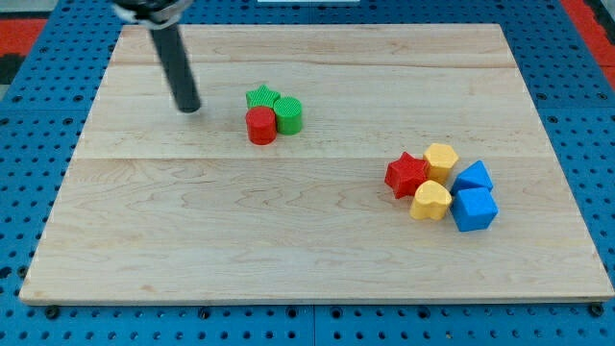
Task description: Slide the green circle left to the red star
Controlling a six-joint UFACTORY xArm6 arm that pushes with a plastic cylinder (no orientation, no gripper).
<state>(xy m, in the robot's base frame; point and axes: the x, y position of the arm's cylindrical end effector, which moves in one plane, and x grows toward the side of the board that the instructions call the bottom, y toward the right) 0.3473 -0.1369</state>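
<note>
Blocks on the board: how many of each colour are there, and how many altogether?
Green: 2, the green star and green circle
Red: 2, the red circle and red star
Yellow: 2, one yellow block and another yellow block
Blue: 2, one blue block and a blue cube
Total: 8
</note>
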